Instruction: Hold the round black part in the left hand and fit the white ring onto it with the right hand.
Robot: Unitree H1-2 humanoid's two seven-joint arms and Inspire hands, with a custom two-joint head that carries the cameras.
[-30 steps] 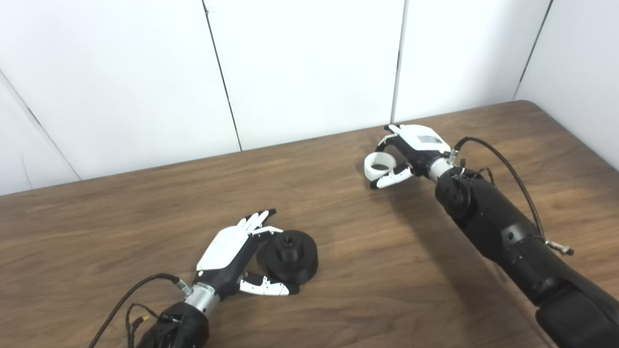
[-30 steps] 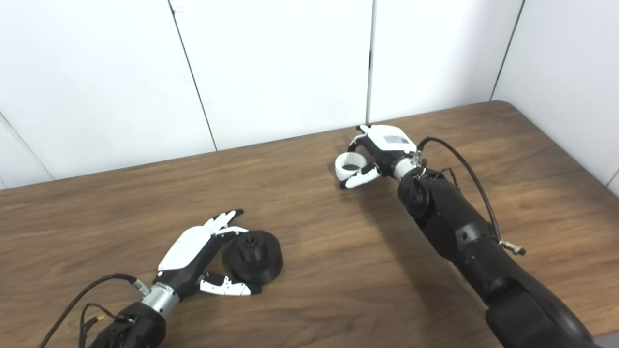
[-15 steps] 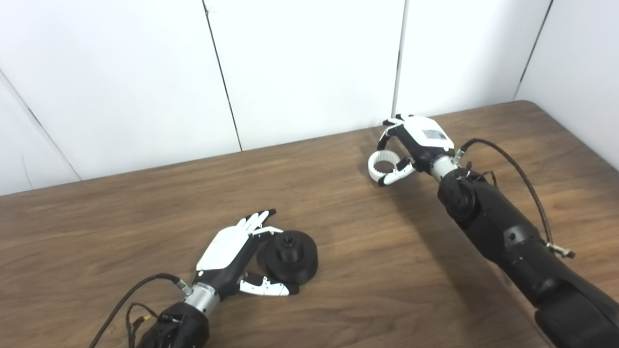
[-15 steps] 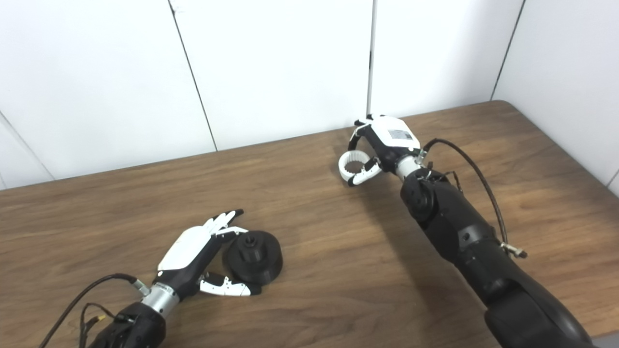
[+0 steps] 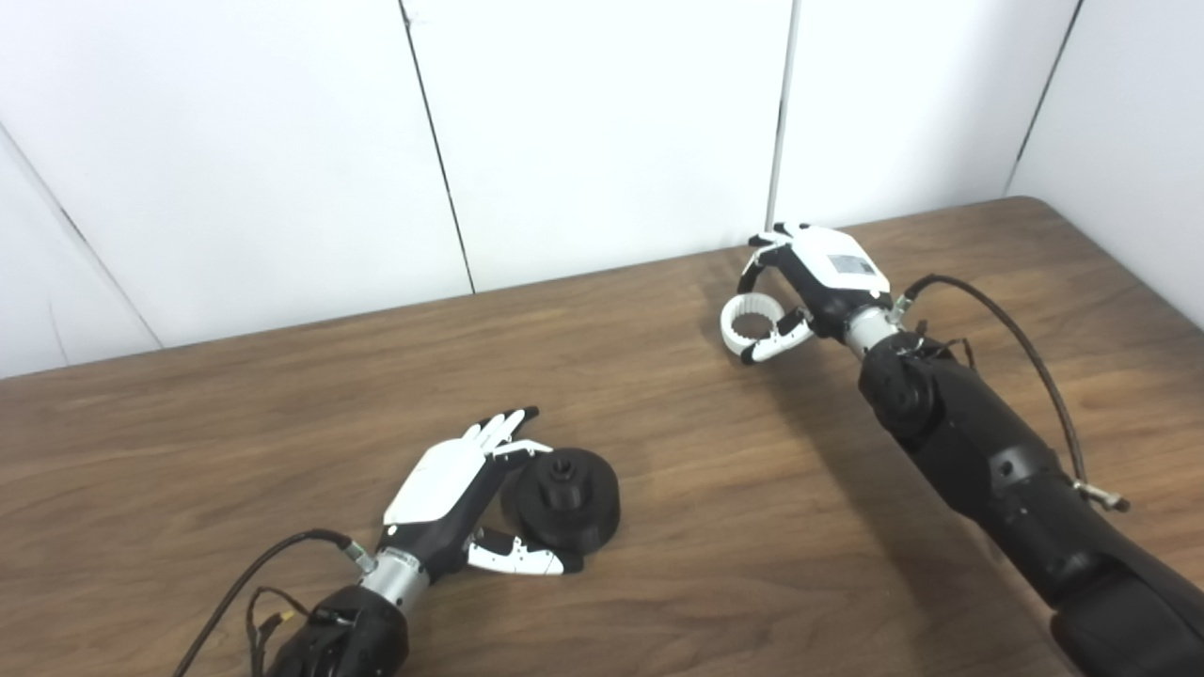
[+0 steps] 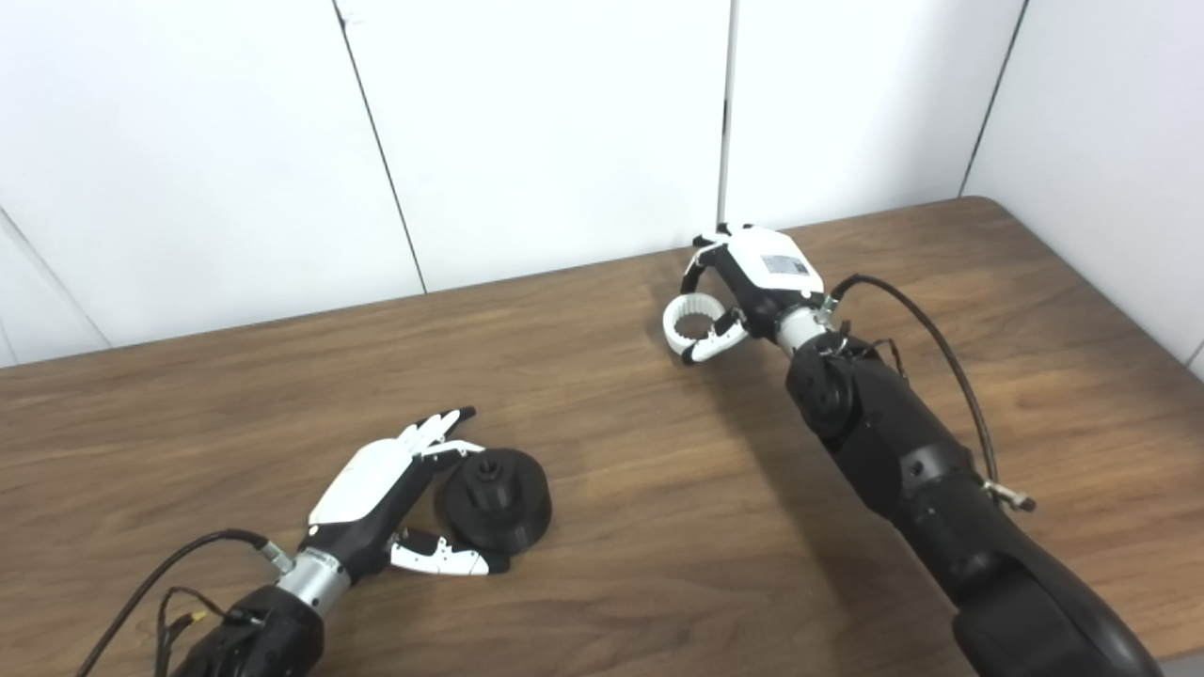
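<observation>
The round black part lies flat on the wooden table at the near left, its small hub facing up. My left hand rests open against its left side, fingers stretched out along the rim and the thumb lying across the front of the part. At the far right the toothed white ring sits between the curled fingers and thumb of my right hand, which is shut on it just above or on the table; I cannot tell which. The two hands are far apart.
White wall panels rise right behind the table's far edge. The table's far right corner is close to my right arm. Loose black cables loop off the right forearm and the left wrist.
My right hand's fingers have curled in round the white ring and the wrist has risen slightly. The left hand and black part have not moved. The view shifted a little.
</observation>
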